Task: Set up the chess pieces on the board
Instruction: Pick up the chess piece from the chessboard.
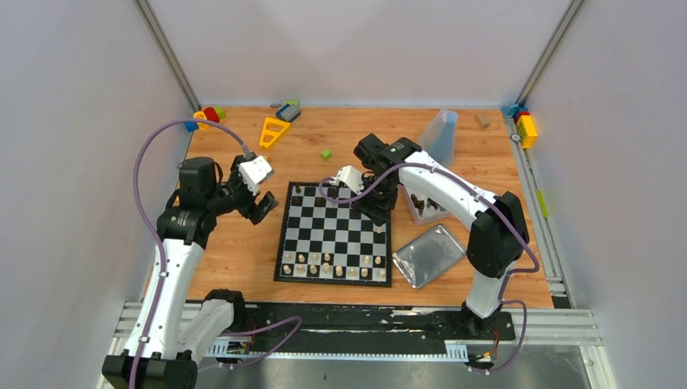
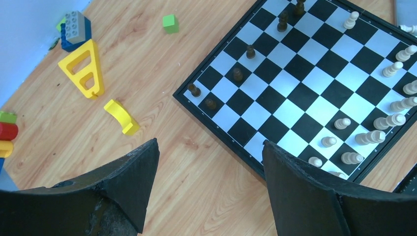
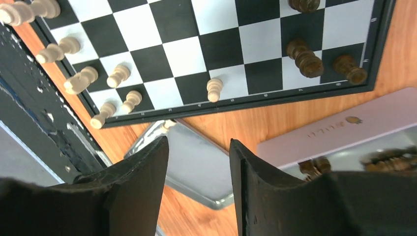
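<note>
The black-and-white board (image 1: 340, 231) lies mid-table. Cream chess pieces (image 1: 328, 266) stand on its two near rows; a few dark pieces (image 1: 297, 191) stand on the far rows. My left gripper (image 1: 266, 209) hangs open and empty just left of the board's far left corner; its wrist view shows bare wood between the fingers (image 2: 210, 147), with the board (image 2: 314, 73), dark pieces (image 2: 237, 73) and cream pieces (image 2: 383, 120) ahead. My right gripper (image 1: 377, 212) is open and empty above the board's far right edge (image 3: 199, 147). Its view shows cream pieces (image 3: 214, 89) and dark pieces (image 3: 305, 56).
A shiny metal tray (image 1: 429, 255) lies right of the board, also below my right fingers (image 3: 196, 167). A pale box (image 1: 425, 207) holds more dark pieces (image 3: 314, 166). A clear container (image 1: 441, 136), yellow triangle (image 1: 274, 130), green cube (image 1: 326, 154) and toy blocks (image 1: 526, 128) lie along the far side.
</note>
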Tool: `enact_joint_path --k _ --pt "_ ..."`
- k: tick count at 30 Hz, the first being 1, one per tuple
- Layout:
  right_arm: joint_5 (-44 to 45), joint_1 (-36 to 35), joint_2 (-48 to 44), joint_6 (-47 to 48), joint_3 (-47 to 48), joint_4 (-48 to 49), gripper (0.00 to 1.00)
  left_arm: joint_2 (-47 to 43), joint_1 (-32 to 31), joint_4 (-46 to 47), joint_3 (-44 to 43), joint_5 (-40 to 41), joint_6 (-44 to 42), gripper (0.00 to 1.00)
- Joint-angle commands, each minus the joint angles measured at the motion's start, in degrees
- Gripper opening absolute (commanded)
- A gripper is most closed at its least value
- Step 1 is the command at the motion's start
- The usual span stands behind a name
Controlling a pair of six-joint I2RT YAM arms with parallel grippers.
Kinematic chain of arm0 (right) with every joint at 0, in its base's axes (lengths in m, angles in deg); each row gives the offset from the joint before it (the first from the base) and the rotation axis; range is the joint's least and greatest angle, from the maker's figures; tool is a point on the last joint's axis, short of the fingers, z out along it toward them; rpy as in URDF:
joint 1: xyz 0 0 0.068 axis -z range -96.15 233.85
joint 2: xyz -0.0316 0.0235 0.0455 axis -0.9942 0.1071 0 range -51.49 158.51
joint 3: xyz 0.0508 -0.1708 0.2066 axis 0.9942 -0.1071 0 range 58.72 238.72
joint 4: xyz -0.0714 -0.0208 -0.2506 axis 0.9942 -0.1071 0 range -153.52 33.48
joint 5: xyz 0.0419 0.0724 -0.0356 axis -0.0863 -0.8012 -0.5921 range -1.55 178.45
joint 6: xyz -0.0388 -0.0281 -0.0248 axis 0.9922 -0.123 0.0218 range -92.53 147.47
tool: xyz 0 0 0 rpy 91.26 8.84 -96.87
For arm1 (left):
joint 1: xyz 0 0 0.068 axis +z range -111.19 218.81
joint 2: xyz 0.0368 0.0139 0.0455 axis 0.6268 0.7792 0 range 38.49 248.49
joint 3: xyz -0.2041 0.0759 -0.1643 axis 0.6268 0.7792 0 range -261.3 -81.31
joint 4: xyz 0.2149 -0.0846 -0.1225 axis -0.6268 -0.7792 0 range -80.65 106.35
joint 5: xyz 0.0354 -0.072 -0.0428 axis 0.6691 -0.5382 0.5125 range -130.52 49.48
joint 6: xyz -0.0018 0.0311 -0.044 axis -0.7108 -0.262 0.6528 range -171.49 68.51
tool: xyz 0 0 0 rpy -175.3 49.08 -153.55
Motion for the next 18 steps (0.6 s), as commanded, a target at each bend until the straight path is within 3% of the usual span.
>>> enact_joint_path --k 1,10,18 --pt "-7.07 2.50 -2.36 -3.54 -6.73 10.18 0.51 0.40 0.39 0.87 0.69 -1.57 -0.07 0.84" --pt "-6.35 4.23 -2.98 -6.70 -14.48 18.66 0.53 2.31 0.42 1.73 0.43 -1.22 0.56 0.84" --pt "-5.73 4.22 -1.45 -6.67 -15.86 20.72 0.49 2.49 0.43 1.85 0.33 -0.85 0.28 0.84"
